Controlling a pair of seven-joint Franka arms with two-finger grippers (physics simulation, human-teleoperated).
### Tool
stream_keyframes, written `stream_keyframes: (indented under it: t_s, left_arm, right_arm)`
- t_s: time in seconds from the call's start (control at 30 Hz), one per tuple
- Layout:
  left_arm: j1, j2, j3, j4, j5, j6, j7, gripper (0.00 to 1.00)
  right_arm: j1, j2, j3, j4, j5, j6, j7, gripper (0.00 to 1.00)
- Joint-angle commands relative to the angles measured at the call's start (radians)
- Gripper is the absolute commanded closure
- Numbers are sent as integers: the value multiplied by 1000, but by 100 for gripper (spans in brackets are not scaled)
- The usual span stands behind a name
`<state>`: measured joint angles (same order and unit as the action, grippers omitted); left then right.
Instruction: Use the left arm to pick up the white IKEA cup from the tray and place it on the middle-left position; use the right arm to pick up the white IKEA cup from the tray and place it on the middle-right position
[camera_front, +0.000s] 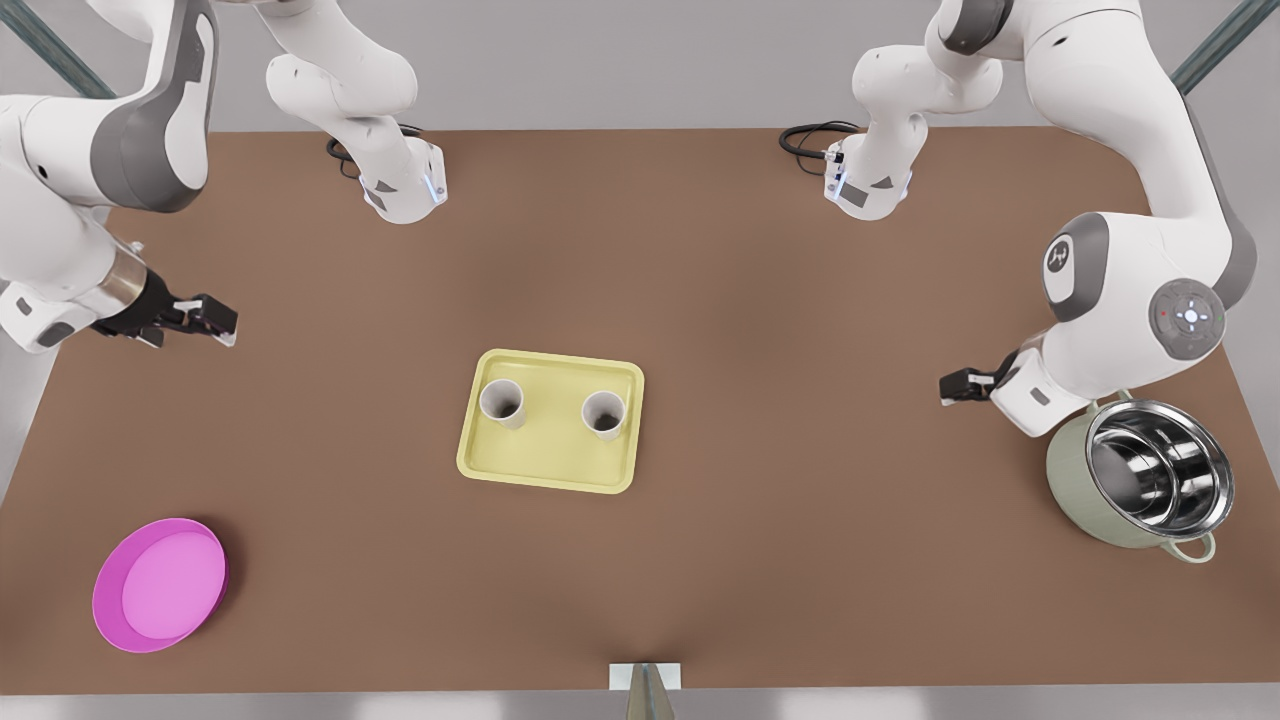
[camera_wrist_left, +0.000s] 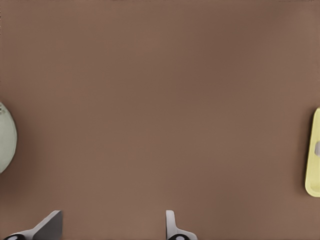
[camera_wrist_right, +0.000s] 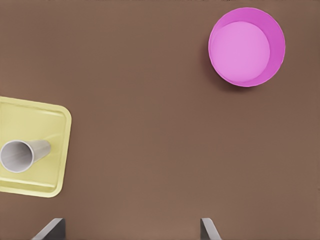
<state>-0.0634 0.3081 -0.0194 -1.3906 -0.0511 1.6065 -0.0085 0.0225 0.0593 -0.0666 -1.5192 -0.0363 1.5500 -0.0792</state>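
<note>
Cups stand on the tray. Left gripper waits open near the pot. Right gripper waits open, well apart from the tray. Reaching in crooked could tip a cup over.

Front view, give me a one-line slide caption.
Two white cups stand on the yellow tray, both open grippers apart at the sides.

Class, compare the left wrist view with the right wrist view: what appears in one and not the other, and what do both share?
Left wrist view alone: the edge of the pale green pot. Right wrist view alone: the round pink bowl and one white cup standing on the tray. Both share the brown table top, part of the pale yellow rectangular tray, and open fingers.
</note>
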Motion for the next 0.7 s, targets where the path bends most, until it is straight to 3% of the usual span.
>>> stream_keyframes:
  t_s: [0.0, 0.13, 0.3, 0.43, 0.67]
  left_arm:
    - [-1, -1, -1, 1, 0, 39, -2, 0]
    - [-1, -3, -1, 8, 2, 35, 1, 0]
    - [-10, -18, -8, 1, 14, -33, -31, 0]
    - [-21, -9, -10, 1, 42, -27, -41, 0]
    - [-29, -1, -10, -1, 45, -19, -59, 0]
  right_arm:
    - [20, 2, 1, -1, -1, 32, -56, 0]
    - [85, 162, 31, 8, -2, 65, -51, 0]
    - [257, 353, 40, -6, 3, 407, 240, 0]
    - [260, 243, 57, -328, 3, 694, 299, 0]
    - [309, 172, 88, -582, 3, 947, 492, 0]
